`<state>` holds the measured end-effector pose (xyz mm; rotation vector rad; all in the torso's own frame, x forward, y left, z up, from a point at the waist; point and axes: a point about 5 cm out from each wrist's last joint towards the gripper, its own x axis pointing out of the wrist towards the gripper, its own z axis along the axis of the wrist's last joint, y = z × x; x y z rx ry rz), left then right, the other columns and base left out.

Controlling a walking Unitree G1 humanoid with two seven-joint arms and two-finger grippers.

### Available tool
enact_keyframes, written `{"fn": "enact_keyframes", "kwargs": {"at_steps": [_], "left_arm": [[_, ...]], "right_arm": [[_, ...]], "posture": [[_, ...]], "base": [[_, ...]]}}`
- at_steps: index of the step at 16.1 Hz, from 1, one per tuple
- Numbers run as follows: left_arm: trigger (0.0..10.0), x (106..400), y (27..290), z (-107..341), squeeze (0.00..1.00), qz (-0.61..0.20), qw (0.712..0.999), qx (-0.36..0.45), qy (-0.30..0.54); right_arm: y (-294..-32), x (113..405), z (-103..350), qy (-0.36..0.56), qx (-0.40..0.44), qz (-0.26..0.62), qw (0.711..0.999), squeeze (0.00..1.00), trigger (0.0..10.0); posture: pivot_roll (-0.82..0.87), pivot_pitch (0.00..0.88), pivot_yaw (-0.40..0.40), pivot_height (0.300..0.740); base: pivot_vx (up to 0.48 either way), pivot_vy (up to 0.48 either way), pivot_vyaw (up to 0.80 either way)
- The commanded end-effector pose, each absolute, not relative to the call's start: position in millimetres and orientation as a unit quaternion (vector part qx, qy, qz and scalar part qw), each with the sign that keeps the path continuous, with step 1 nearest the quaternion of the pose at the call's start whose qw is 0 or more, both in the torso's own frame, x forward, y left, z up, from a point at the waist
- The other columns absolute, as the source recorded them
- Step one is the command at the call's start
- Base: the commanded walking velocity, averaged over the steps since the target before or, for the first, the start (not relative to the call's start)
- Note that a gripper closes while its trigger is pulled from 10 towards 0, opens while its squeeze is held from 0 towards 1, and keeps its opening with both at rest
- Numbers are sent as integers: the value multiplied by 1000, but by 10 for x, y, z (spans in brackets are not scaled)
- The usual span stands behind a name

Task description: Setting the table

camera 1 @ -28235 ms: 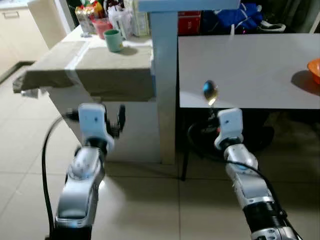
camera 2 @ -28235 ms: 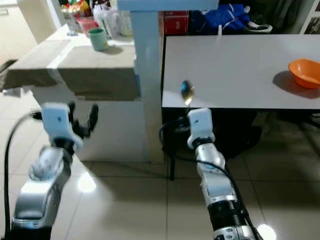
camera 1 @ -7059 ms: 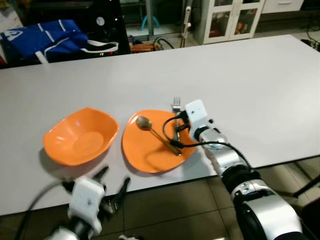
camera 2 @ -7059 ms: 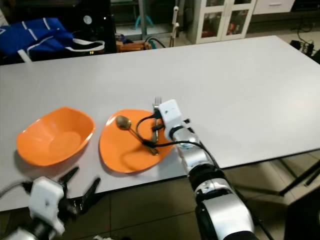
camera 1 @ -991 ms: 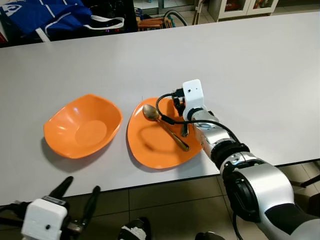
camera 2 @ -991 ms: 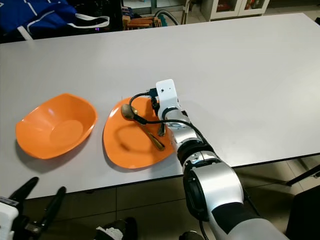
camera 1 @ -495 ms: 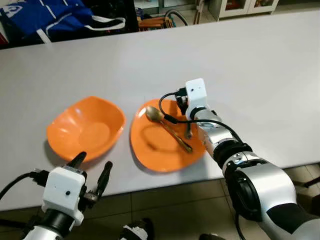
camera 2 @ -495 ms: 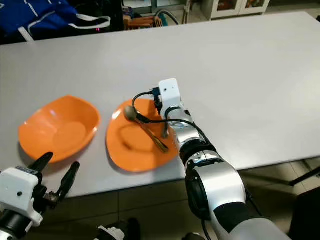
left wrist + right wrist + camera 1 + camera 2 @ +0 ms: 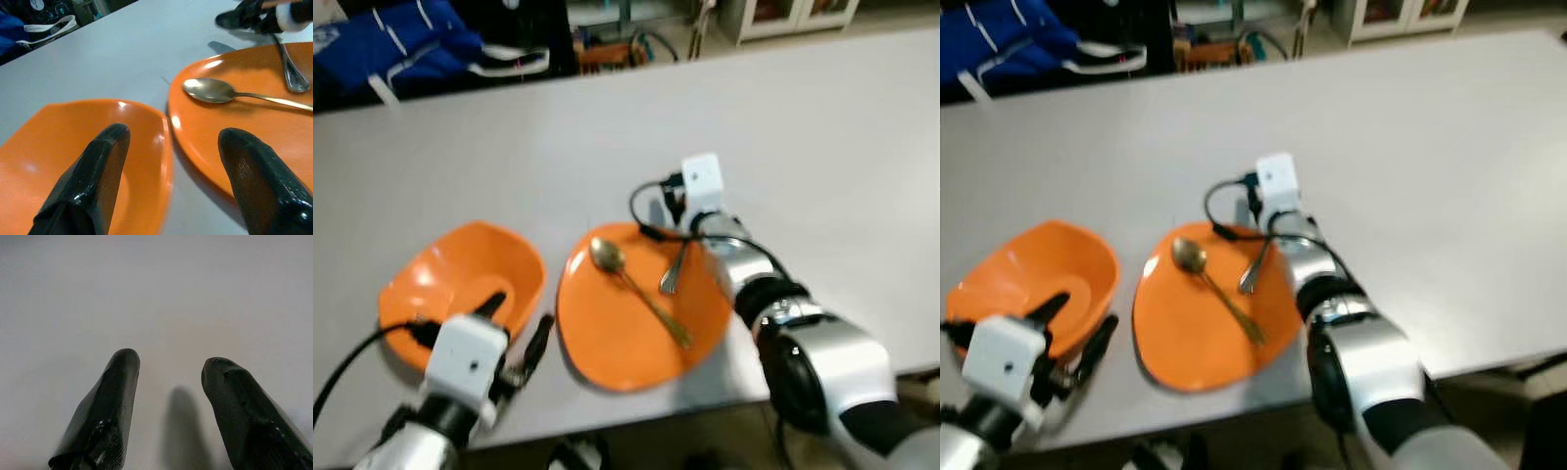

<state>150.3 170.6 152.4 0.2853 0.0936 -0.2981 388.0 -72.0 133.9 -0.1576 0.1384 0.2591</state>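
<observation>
On the table [image 9: 822, 127]: spoon [image 9: 636, 289] and fork [image 9: 672, 271] lie on my plate [image 9: 607, 338].
Right gripper [image 9: 168, 411]: fingers spread, empty.
Left gripper [image 9: 171, 181]: spread, over bowl [image 9: 450, 279].
Next, I judge: grasp the bowl's rim.

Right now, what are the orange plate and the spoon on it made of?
The orange plate looks like plastic, maybe melamine: solid bright colour, smooth surface with soft glossy highlights. The spoon looks like metal with a dull golden or brassy polish; its bowl shines and reflects light in the left wrist view. I can't be sure of either from looks alone.
</observation>
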Motion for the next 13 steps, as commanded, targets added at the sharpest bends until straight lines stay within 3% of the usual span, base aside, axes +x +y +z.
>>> {"fn": "enact_keyframes", "kwargs": {"at_steps": [1, 7, 13], "left_arm": [[10000, 1477, 1707, 1519, 0, -151, 976, 149, 57], [10000, 1493, 1727, 1510, 0, -148, 976, 146, 67], [10000, 1507, 1717, 1496, 0, -147, 976, 148, 70]], "right_arm": [[-666, 3858, 1306, 74, -80, 134, 985, 0, 10000], [-746, 3873, 1301, 79, -85, 110, 987, 0, 10000], [-721, 3923, 1483, 27, -86, 113, 990, 0, 10000]], "posture": [[167, 155, 100, 740], [163, 162, 100, 740], [147, 170, 98, 740]], "base": [[0, 0, 0], [0, 0, 0], [0, 0, 0]]}}
